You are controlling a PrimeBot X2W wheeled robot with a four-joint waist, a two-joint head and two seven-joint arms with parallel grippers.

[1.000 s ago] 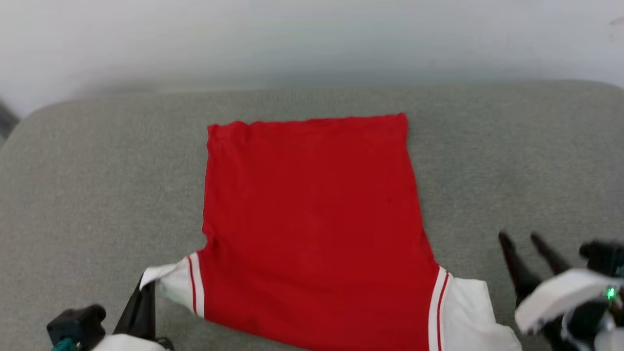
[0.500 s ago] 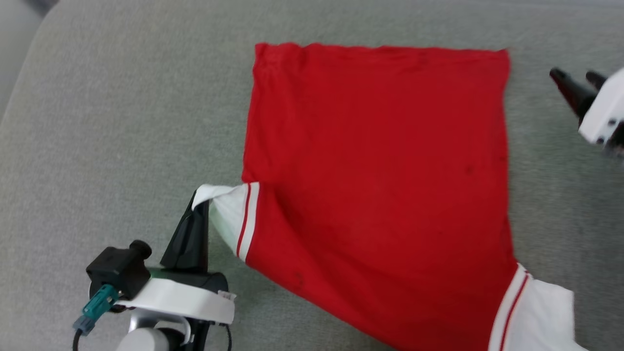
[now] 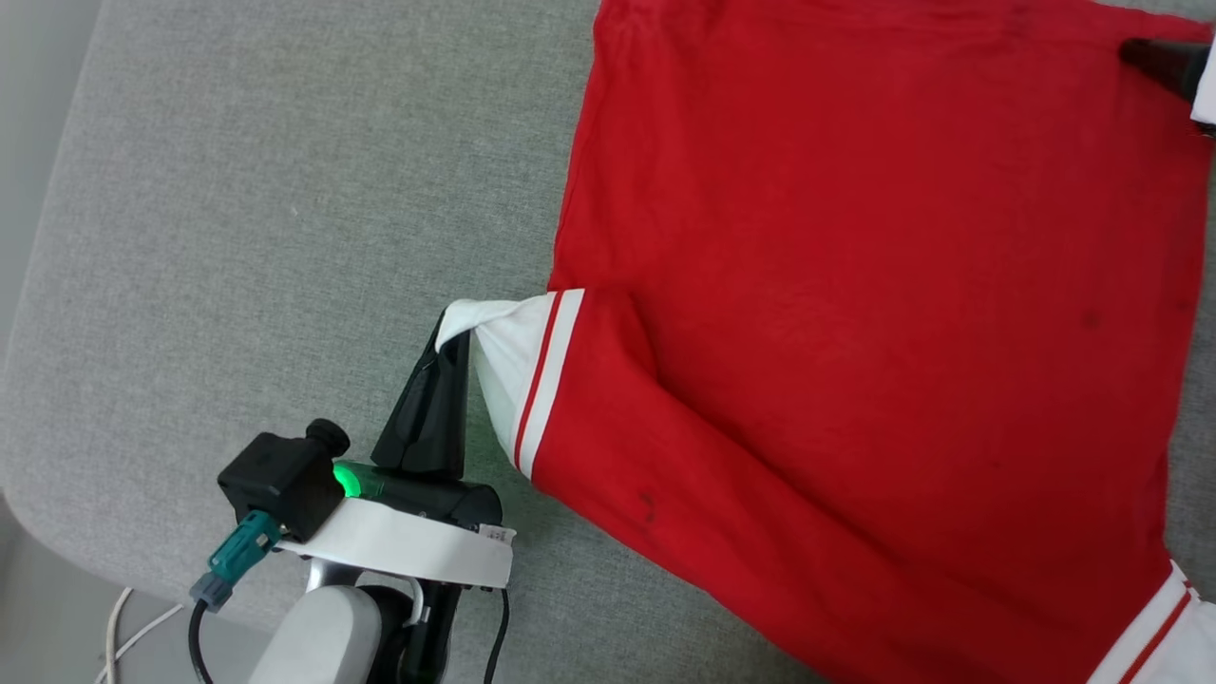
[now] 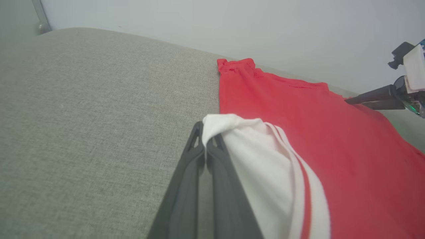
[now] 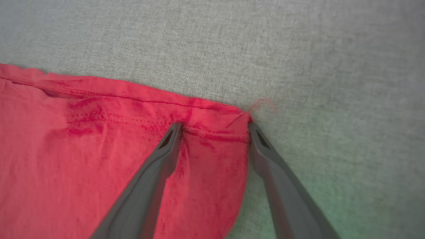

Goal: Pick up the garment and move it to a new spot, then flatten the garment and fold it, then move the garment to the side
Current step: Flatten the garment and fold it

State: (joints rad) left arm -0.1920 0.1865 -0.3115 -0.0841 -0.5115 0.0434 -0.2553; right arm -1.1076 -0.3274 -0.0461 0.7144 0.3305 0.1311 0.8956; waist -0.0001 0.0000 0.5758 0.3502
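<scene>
The right gripper has moved along the jersey from beside the white sleeve to the hem corner, now lying between its spread fingers.

No legible text on garment

One red jersey T-shirt on one grey upholstered cushion. Two white sleeves, one thin red stripe on each. Two grippers, two dark fingers apiece: left gripper toward the cushion's near left corner, right gripper toward its far edge. One green light, one teal connector, one white cable past the near left corner.
</scene>
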